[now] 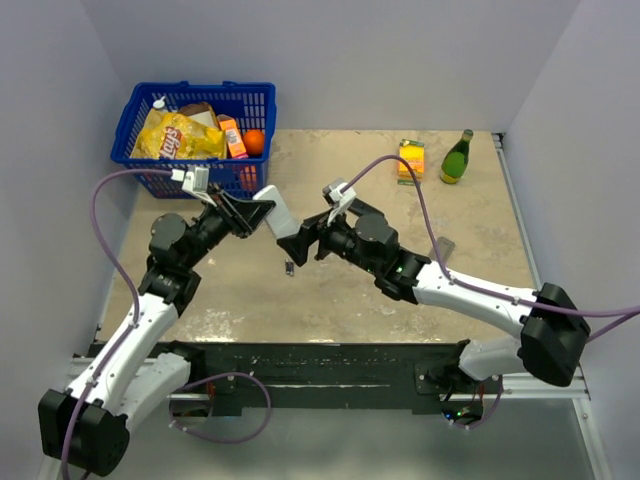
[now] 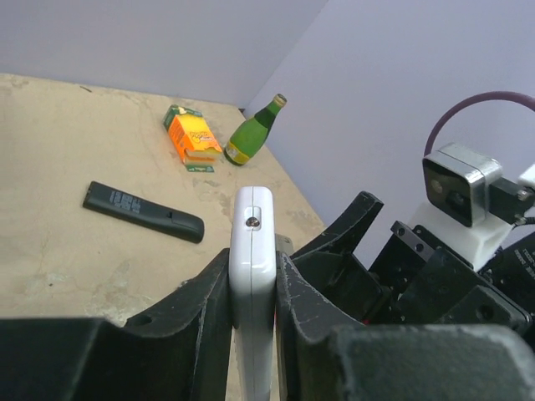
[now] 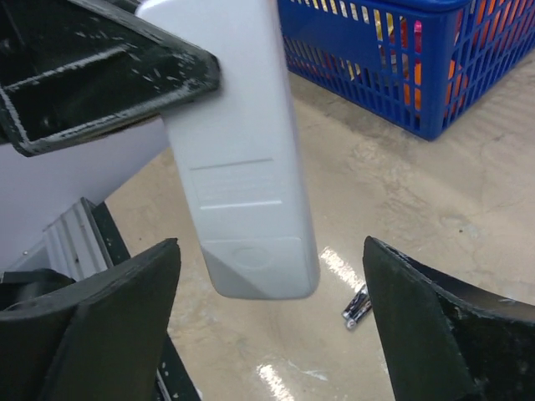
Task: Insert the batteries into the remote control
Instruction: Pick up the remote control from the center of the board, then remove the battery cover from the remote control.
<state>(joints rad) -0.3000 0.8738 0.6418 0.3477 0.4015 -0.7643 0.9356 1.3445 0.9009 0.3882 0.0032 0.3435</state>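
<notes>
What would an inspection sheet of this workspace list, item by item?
Surface: beige table, worn and patchy.
Job's things: white remote held off the table; batteries lying on the table near it.
Clutter: black remote, orange box, green bottle; blue basket of groceries.
Grippers: left gripper shut on the white remote; right gripper open, one finger at each side of its free end.
Cables: purple cable looping along each arm.
Surroundings: plain pale walls.

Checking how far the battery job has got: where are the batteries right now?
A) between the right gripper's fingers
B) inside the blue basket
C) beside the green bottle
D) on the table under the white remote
D: the batteries lie on the table below the white remote that the left gripper holds.
</notes>
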